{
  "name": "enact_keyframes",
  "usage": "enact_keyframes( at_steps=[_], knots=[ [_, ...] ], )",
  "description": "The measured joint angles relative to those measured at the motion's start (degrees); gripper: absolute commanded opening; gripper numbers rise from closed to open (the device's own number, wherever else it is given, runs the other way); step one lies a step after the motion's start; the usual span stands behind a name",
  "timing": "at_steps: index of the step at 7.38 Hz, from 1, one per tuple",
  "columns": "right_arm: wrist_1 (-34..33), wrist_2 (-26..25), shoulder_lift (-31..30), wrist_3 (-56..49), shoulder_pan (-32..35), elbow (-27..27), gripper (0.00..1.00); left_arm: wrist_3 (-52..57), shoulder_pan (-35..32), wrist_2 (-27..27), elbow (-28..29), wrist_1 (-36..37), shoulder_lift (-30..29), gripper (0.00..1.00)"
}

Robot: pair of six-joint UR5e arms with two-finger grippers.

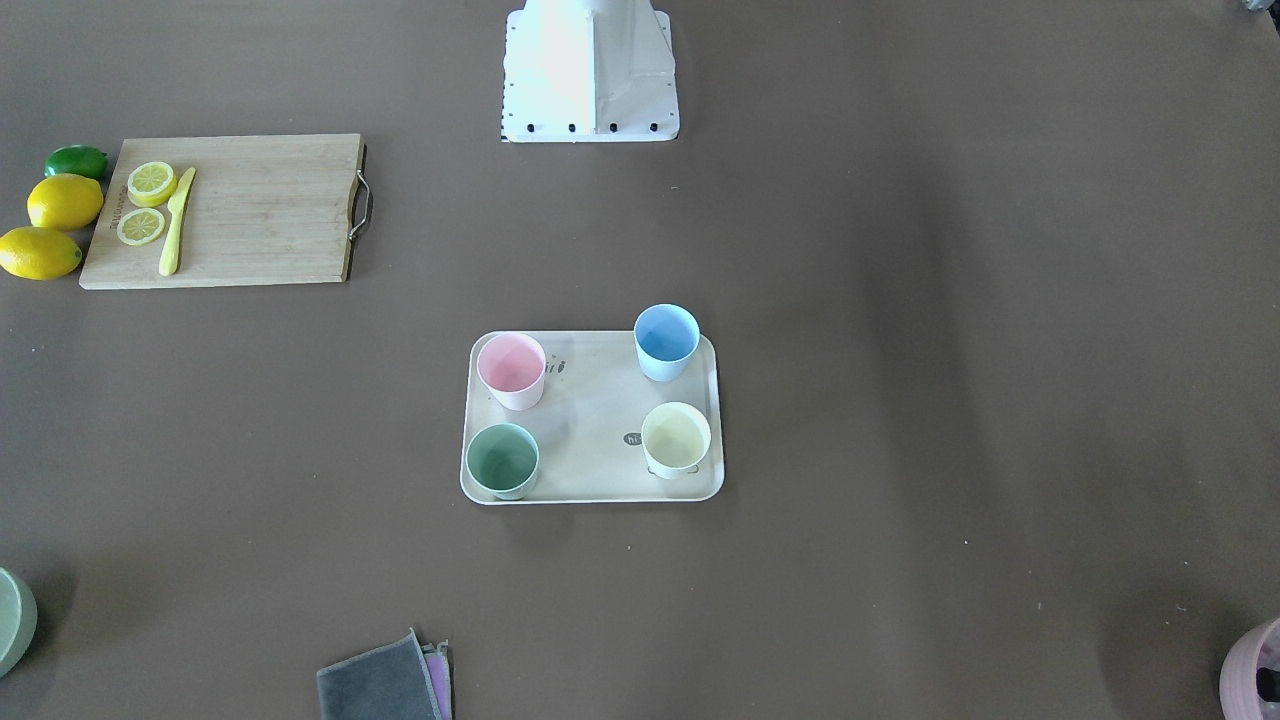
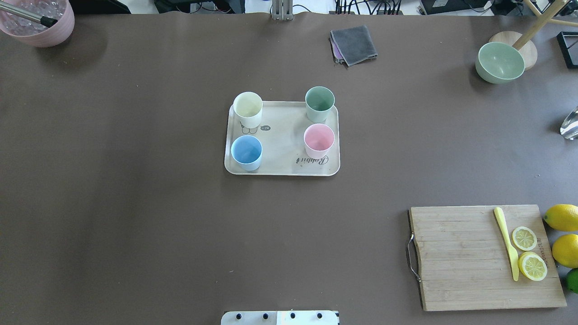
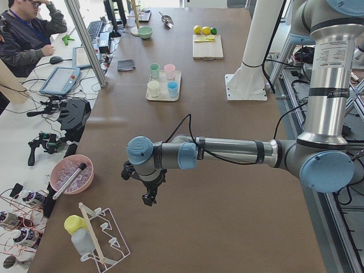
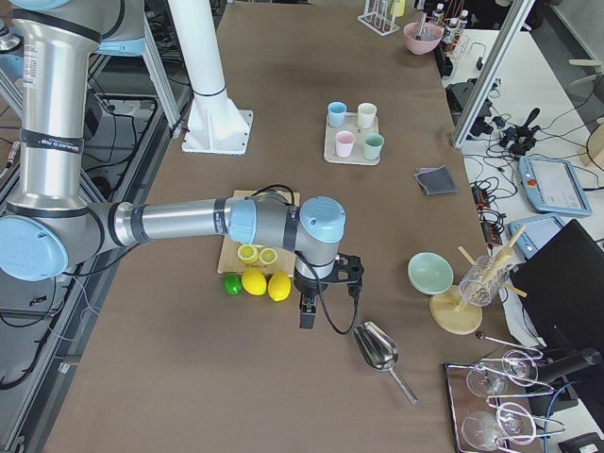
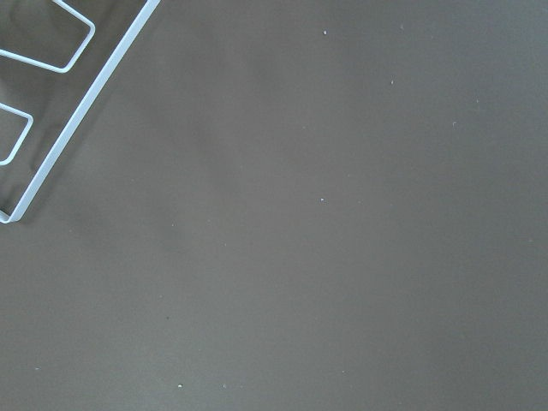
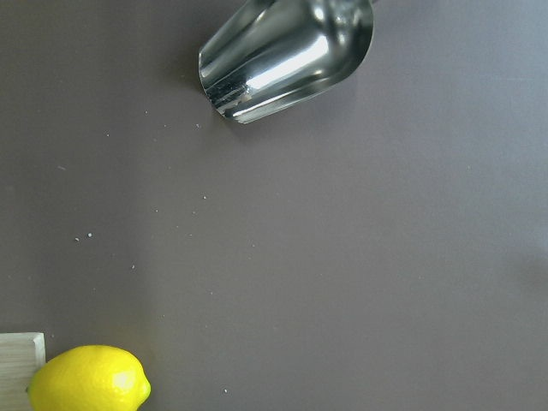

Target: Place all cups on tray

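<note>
Overhead, the brown desk (image 2: 135, 234) shows no arm at all; only the two side views do. In them the left arm (image 3: 227, 151) reaches out over one end of the desk, and the right arm (image 4: 179, 222) hangs beside the lemons (image 4: 255, 281) at the other end. The left fingers (image 3: 149, 199) and the right fingers (image 4: 307, 319) point down. I cannot tell how far open they are, but both pairs hold nothing. The left wrist camera catches just a wire rack (image 5: 82, 111), and the right a metal scoop (image 6: 287, 56).

The tray (image 2: 282, 135) lies mid-desk, well apart from both arms. Its long axis runs left to right in the overhead view, and its lettering is upside down there. The pink bowl (image 2: 38, 22) holds clear pieces, and the green bowl (image 2: 500, 62) is empty. All four cups stand upright on the tray, one near each corner: yellow cup (image 2: 247, 108), green cup (image 2: 319, 103), blue cup (image 2: 246, 151) and pink cup (image 2: 319, 140). Each is empty.
</note>
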Motion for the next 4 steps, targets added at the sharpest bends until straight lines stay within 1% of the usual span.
enact_keyframes(
  at_steps=[2,4],
  knots=[
    [0.1,0.0,0.0,0.0,0.0,0.0,1.0,0.0,-3.3,-0.9,-1.7,0.0,-0.9,0.98],
    [0.2,0.1,0.1,0.0,-0.1,0.0,1.0,0.3,-4.3,-1.9,-3.8,-1.0,-0.7,0.98]
  ],
)
